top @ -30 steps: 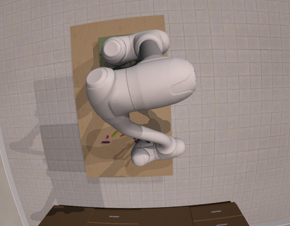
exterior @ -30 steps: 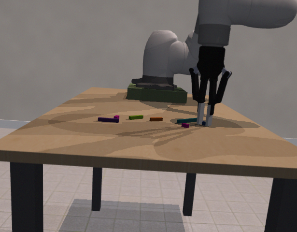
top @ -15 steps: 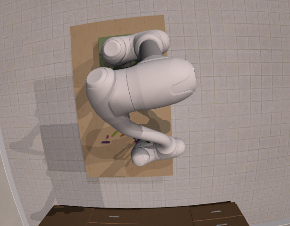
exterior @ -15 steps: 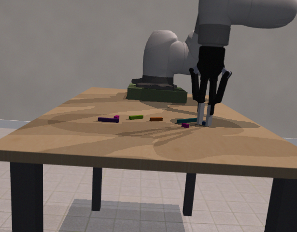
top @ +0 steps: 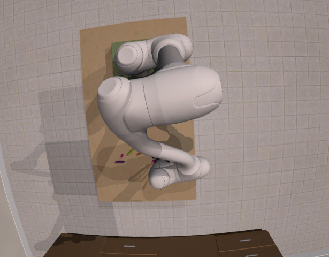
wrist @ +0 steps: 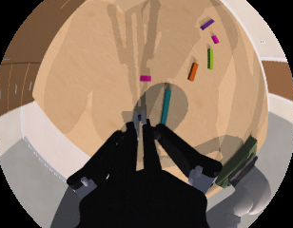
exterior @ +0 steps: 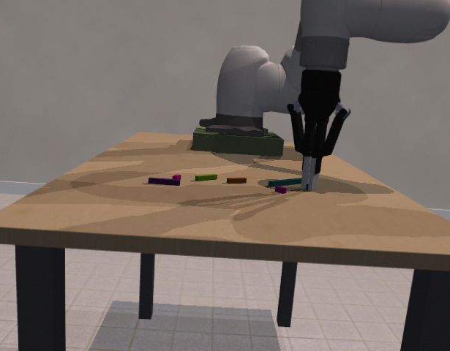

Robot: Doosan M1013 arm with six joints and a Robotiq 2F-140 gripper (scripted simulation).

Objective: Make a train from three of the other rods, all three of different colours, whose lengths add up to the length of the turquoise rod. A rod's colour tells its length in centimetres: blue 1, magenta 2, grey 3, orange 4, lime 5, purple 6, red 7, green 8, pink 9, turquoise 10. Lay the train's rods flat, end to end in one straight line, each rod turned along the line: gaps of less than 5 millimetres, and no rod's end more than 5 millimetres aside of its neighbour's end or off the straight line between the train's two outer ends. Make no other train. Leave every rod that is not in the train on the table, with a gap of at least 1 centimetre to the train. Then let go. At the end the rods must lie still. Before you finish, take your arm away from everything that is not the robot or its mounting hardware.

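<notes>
My gripper (exterior: 309,186) stands upright with its fingertips down on the table, at the right end of the turquoise rod (exterior: 285,182). The fingers are shut on the small blue rod (exterior: 306,188), which shows as a blue speck between the tips in the wrist view (wrist: 139,116). A magenta rod (exterior: 280,189) lies just in front of the turquoise rod. Further left lie an orange rod (exterior: 236,180), a lime rod (exterior: 205,177), a purple rod (exterior: 163,181) and a second magenta rod (exterior: 176,176) just behind the purple rod's right end.
The arm's green base block (exterior: 237,141) stands at the back of the table. In the overhead view the arm hides the gripper and the turquoise rod. A dark cabinet (top: 164,244) stands on the floor beyond the table's near end.
</notes>
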